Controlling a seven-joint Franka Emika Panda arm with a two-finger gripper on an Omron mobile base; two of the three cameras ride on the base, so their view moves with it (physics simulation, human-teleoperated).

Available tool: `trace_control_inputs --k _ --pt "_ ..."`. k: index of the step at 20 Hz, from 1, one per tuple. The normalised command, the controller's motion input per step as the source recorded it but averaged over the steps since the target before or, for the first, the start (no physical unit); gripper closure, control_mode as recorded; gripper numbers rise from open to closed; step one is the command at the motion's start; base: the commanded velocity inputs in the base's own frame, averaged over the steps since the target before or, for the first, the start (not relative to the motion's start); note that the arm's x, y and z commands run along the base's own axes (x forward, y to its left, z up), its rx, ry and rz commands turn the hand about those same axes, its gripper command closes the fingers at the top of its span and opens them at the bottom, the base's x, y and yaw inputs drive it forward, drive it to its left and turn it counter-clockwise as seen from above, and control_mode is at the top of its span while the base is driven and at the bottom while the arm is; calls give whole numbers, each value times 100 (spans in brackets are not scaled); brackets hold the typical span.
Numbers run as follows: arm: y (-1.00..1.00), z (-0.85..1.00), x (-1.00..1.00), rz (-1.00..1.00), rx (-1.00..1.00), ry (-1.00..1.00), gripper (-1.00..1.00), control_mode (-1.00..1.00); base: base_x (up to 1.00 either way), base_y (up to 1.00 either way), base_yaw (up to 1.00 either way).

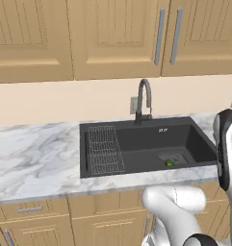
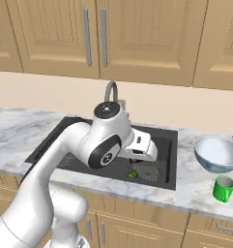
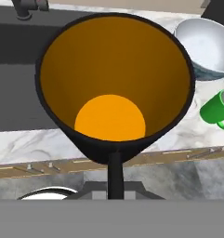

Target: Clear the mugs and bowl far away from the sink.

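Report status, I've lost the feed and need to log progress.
Gripper shut on black mug, orange inside, held up. Bowl and green mug on counter right of sink. Nothing in the way.

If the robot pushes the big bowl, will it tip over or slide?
The bowl would probably slide rather than tip: it looks wide and low. It sits on a small foot, so a push high on the rim might rock it. The marble counter looks smooth, so it may glide into the green mug nearby.
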Motion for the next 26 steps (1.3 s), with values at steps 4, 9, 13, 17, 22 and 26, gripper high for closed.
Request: trace_control_inputs --k 4,9,13,17,22,26 --pt "0 0 0 0 0 0 100 100 -59 0 66" --pt "0 0 0 0 0 0 100 100 -55 8 84" --pt "0 0 0 0 0 0 100 100 -46 18 95" --pt "0 0 0 0 0 0 100 100 -38 16 98" --pt "0 0 0 0 0 0 100 100 -36 13 97" --pt "0 0 0 0 0 0 100 100 -34 11 98"
